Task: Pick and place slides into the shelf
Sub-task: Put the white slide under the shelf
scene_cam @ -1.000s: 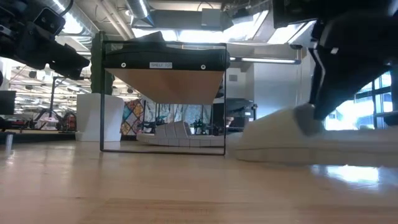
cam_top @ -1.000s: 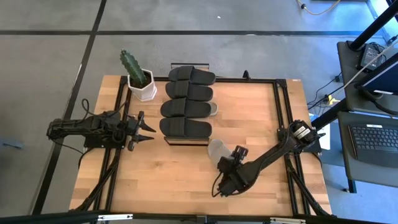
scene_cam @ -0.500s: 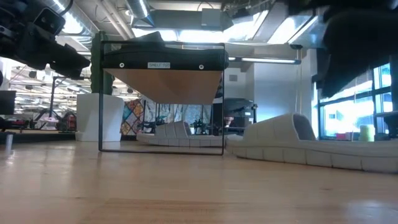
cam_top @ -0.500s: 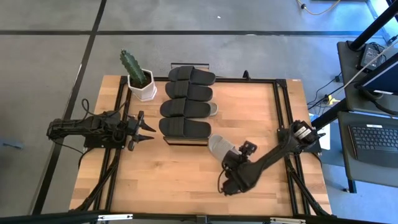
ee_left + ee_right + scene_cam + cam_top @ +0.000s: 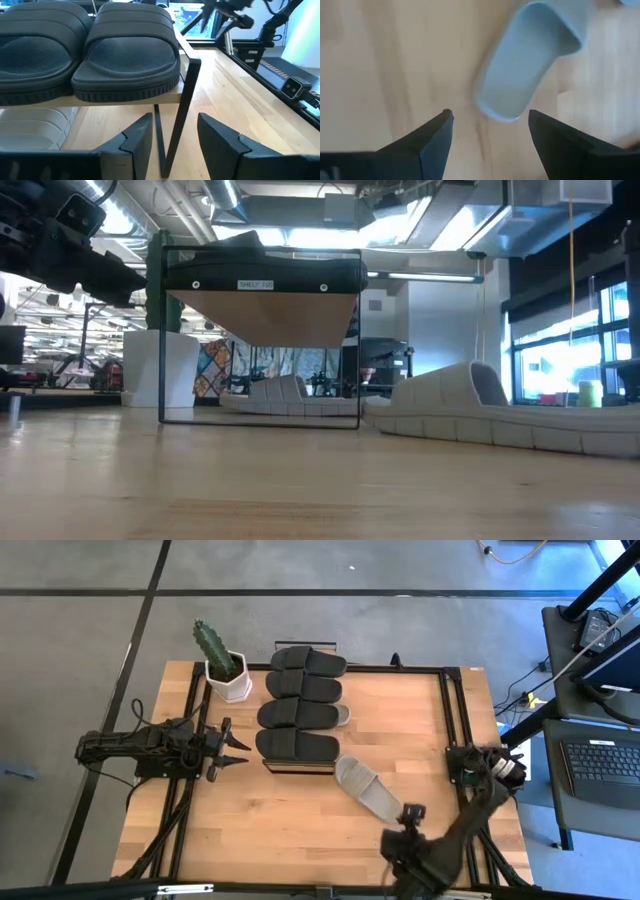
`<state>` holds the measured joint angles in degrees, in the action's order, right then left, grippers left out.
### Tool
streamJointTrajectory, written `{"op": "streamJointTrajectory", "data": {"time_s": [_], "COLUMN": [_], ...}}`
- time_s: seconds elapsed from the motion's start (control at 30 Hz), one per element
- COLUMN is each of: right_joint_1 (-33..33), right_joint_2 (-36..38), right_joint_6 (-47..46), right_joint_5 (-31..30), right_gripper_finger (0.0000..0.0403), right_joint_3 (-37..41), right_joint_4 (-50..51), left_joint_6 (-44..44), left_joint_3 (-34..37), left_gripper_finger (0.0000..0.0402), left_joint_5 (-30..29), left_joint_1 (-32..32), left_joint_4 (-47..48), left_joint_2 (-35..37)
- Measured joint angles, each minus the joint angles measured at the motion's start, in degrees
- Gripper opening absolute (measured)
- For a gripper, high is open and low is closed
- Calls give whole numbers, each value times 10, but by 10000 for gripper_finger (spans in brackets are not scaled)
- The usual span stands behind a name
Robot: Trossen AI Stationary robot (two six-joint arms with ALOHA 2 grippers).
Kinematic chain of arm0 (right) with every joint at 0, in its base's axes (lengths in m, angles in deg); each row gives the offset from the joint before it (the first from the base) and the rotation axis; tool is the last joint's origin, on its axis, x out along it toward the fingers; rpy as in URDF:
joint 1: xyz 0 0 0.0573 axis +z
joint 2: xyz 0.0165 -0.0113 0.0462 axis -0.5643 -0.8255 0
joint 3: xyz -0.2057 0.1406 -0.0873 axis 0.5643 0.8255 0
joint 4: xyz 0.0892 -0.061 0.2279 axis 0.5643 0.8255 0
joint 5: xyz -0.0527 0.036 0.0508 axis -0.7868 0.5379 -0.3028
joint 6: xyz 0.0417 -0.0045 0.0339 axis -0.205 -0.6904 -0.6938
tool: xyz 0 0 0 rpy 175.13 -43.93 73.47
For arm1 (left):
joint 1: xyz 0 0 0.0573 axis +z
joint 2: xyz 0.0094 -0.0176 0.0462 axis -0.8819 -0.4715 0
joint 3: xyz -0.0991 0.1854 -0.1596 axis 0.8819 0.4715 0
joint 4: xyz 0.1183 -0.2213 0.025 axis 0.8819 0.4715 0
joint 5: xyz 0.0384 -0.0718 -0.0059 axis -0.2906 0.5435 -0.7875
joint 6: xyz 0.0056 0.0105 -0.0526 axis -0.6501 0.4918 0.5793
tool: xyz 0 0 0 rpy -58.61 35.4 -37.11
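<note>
I held the right gripper (image 5: 490,132) above the grey slide (image 5: 368,788), jaws wide and empty, apparently to realign; the left gripper (image 5: 232,748) waited, open, beside the shelf (image 5: 300,766).

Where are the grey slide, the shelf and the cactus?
grey slide (image 5: 366,788): high view, on its footbed.
shelf (image 5: 262,318): low view, on the underside of its wood top.
cactus (image 5: 211,646): high view, on its green stem.

Right gripper (image 5: 400,840) now back off the grey slide (image 5: 368,788), fingers apart.
</note>
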<state>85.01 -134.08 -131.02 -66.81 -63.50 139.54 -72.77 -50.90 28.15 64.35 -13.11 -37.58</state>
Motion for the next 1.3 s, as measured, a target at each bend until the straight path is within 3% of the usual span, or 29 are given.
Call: {"op": "streamJointTrajectory", "data": {"time_s": [0.23, 0.77, 1.03, 1.13, 1.3], "right_joint_1": [43, 39, 28, 22, 20], "right_joint_2": [0, -1, -3, -4, -23], "right_joint_6": [12, 13, 17, 45, 170], "right_joint_5": [1, 1, -41, -36, -25], "right_gripper_finger": [259, 259, 259, 259, 259], "right_joint_3": [13, 26, 26, 26, 26], "right_joint_4": [-27, -157, -161, -151, -125], "left_joint_6": [0, -19, -19, -22, -29], "left_joint_3": [0, 0, 0, 0, 0], "left_gripper_finger": [147, 147, 147, 147, 147], "left_joint_5": [-2, -2, -2, -2, -2], "left_joint_1": [0, 0, 0, 0, 0], "left_joint_4": [0, 0, 0, 0, 0], "left_joint_2": [0, 0, 0, 0, 0]}}
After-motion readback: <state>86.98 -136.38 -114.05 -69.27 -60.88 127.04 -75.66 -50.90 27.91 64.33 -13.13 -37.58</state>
